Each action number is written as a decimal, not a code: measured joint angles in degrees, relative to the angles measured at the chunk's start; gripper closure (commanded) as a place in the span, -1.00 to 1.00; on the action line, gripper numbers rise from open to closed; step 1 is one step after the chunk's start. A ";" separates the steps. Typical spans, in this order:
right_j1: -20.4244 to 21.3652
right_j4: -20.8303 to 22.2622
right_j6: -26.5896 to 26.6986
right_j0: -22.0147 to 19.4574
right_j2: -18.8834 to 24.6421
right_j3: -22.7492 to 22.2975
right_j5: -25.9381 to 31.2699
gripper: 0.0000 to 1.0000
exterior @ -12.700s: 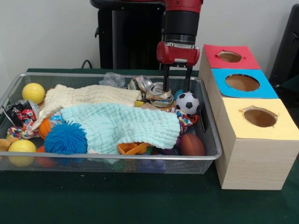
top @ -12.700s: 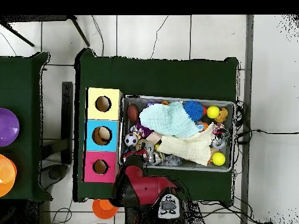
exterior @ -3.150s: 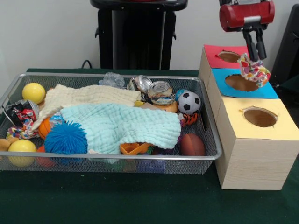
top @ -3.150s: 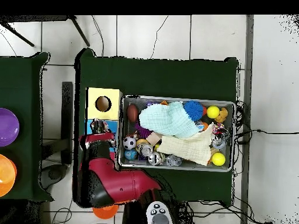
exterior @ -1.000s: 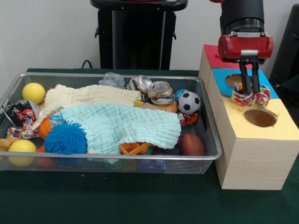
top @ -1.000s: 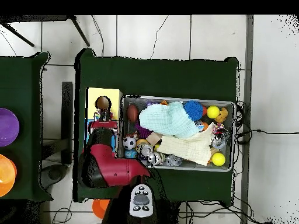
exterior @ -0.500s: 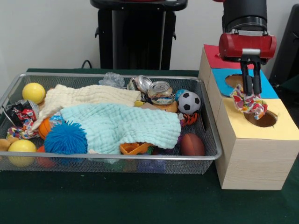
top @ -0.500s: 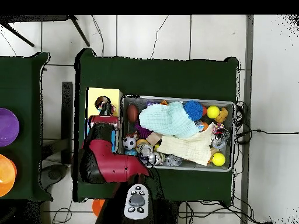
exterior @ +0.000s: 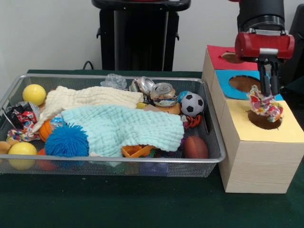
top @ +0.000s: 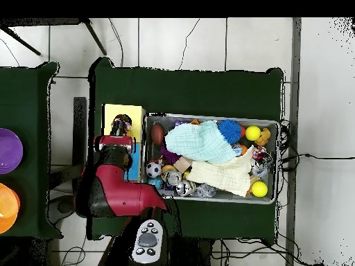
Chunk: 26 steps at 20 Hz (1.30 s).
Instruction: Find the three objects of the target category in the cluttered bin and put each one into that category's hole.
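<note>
My gripper is shut on a knotted cloth toy in red, yellow, blue and white. It holds the toy just above the round hole of the yellow-topped wooden box. In the overhead view the gripper and the toy sit over the yellow box. The wire mesh bin stands left of the boxes, full of clutter. Another multicoloured rope toy lies at the bin's left end, partly under a cream cloth.
Blue-topped and red-topped boxes stand behind the yellow one. The bin holds a mint cloth, a blue spiky ball, yellow balls, a small soccer ball, cans and a brown football.
The gripper has carried the cloth toy up out of the bin to above the yellow box's hole. The bin's contents have shifted a little at the right end.
</note>
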<state>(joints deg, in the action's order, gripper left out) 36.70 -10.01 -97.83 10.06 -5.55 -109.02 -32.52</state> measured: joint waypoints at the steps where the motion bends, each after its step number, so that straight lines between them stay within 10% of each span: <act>1: -0.08 -0.18 0.00 0.21 -0.08 0.13 0.00 1.00; 26: -7.83 -1.52 0.00 3.28 -4.75 5.16 -0.01 1.00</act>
<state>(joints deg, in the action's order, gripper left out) 28.88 -11.53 -97.83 13.34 -10.30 -103.86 -32.53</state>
